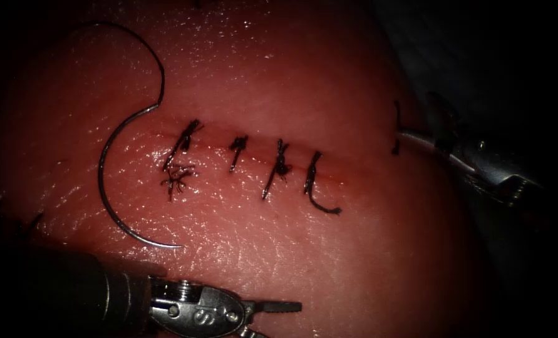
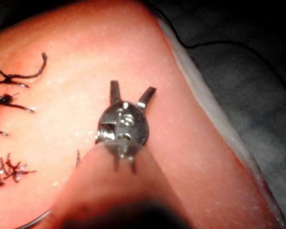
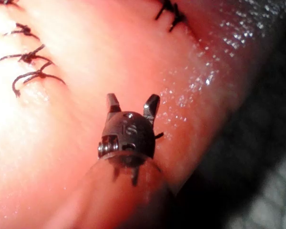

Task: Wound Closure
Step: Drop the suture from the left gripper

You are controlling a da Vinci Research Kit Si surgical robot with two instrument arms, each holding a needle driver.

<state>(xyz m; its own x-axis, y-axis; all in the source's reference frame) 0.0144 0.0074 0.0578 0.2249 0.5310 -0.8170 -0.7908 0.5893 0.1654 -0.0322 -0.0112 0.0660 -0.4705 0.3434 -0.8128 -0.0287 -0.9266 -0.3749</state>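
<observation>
The left claw [image 1: 279, 316] is low in the endoscope view, below the cut, and its two jaws are apart. In the left wrist view the left claw [image 2: 132, 95] shows the same thing: the jaws make a V and there is nothing between them. The right claw [image 3: 132, 106] has its jaws apart too, and it holds nothing. It comes in from the right, and the right claw [image 1: 410, 134] has its tip near a short dark bit of thread [image 1: 396, 128] at the right end of the cut. I cannot tell if it touches that bit. The needle [image 1: 119, 181] lies loose on top of the tissue [image 1: 354, 263], at the left end of the cut [image 1: 253, 153]. No claw holds it. It does not look stuck into the tissue, and its sharp tip points right, close above the left claw. A long thread [image 1: 144, 53] curls up from its other end. Four stitches [image 1: 279, 166] cross the cut, with short ends sticking out. What could go wrong? The needle is free, so a bump from the left claw could push it away or make it roll. The claw could also grab the sharp tip and bend it, or snag the loose thread and tug a stitch.
</observation>
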